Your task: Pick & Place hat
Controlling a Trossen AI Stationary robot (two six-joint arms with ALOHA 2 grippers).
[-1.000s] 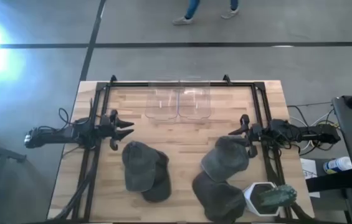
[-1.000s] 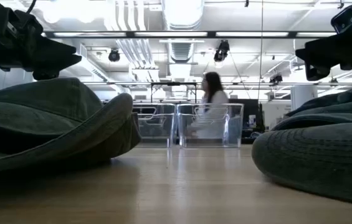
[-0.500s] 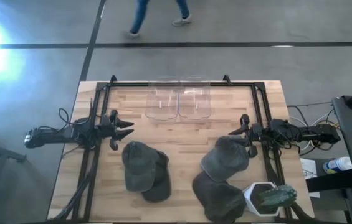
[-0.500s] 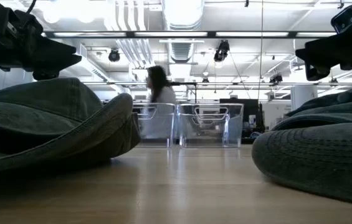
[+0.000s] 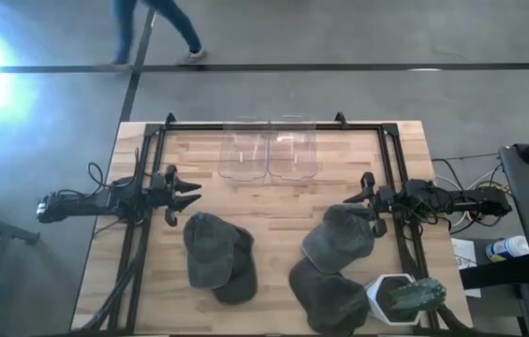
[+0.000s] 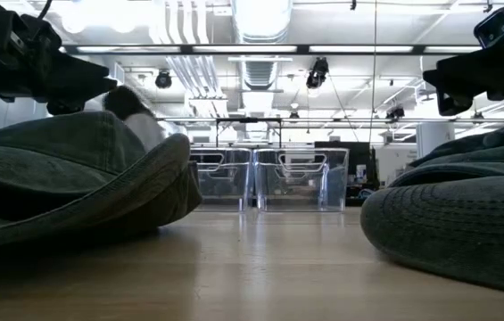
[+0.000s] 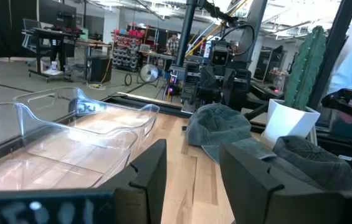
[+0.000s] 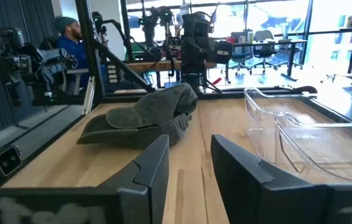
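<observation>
While parted: both grippers (image 5: 192, 194) (image 5: 351, 198), empty.

Grey concrete floor (image 5: 339, 37) beyond the table; ceiling ducts (image 6: 260, 36) and strip lights overhead.

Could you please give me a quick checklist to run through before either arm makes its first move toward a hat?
1. Left gripper open, holding nothing: ok.
2. Right gripper open, holding nothing: ok.
3. Hats reachable: left pair of hats lies just in front of the left gripper; right hat lies by the right gripper: ok.
4. Clear bins at the far edge, nothing inside: ok.
5. Potted cactus beside the nearest right-side hat; touching or not: cannot tell.
</observation>
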